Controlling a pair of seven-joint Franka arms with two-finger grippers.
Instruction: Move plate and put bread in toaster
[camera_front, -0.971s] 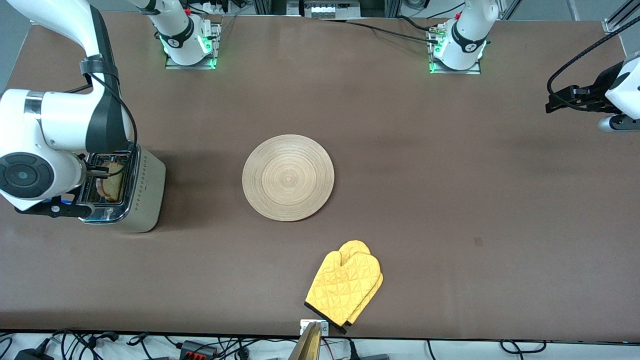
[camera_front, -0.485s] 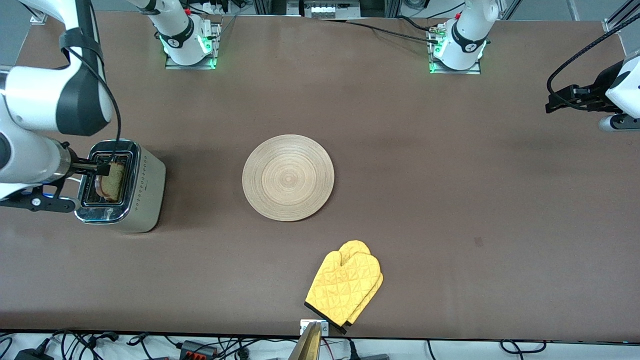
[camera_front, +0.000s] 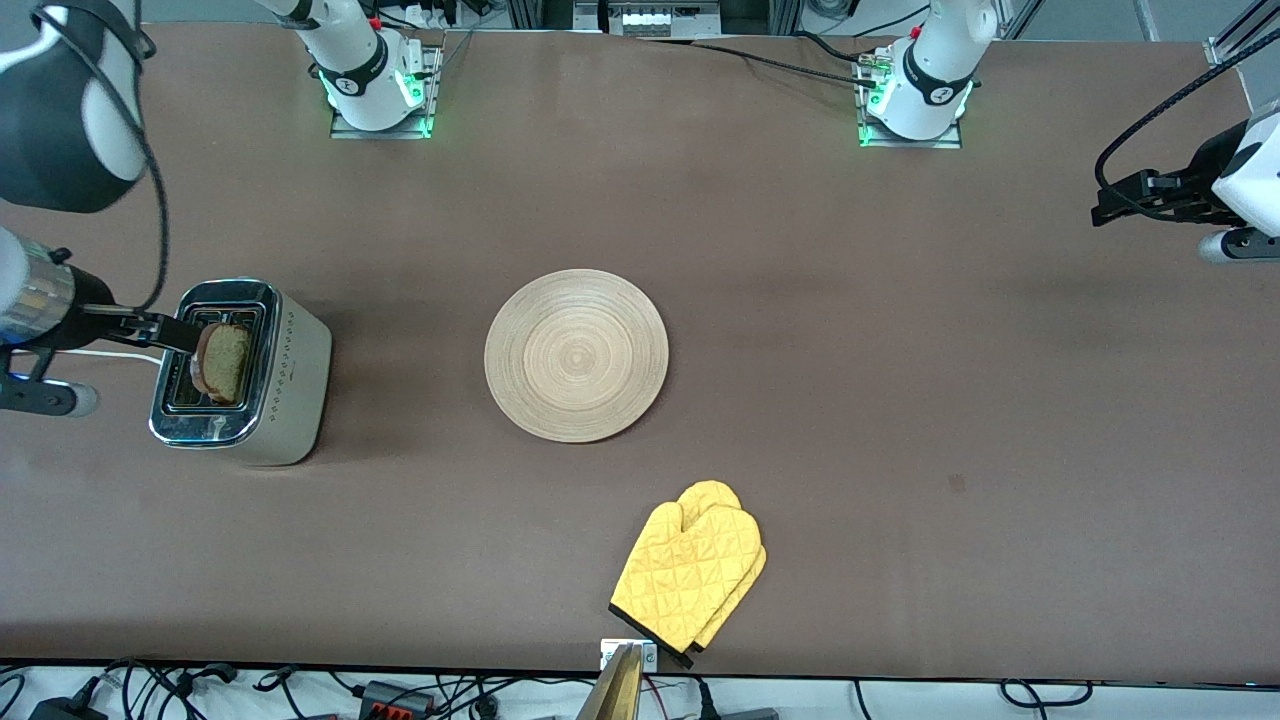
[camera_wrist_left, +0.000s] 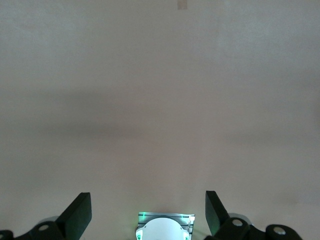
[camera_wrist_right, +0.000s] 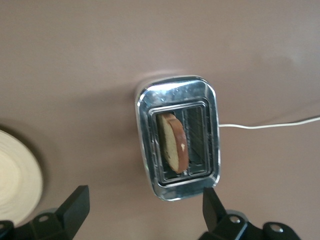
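The toaster (camera_front: 262, 385) stands near the right arm's end of the table. The bread (camera_front: 224, 360) stands tilted in its slot on the plate's side, its top sticking out. It also shows in the right wrist view (camera_wrist_right: 172, 142) inside the toaster (camera_wrist_right: 177, 90). My right gripper (camera_front: 160, 332) is open and empty, up over the toaster's cord side; in its own view (camera_wrist_right: 145, 200) nothing is between the fingers. The plate (camera_front: 577, 355) lies bare at the table's middle. My left gripper (camera_front: 1110, 208) waits open at the left arm's end and shows in its own view (camera_wrist_left: 147, 204).
A yellow oven mitt (camera_front: 690, 572) lies near the table's edge closest to the front camera, nearer than the plate. The toaster's white cord (camera_wrist_right: 270, 125) runs toward the right arm's end. The plate's rim (camera_wrist_right: 17, 180) shows in the right wrist view.
My right gripper has let go of the bread and risen away from the toaster toward the right arm's end. The bread stays in the slot. The left arm has not moved.
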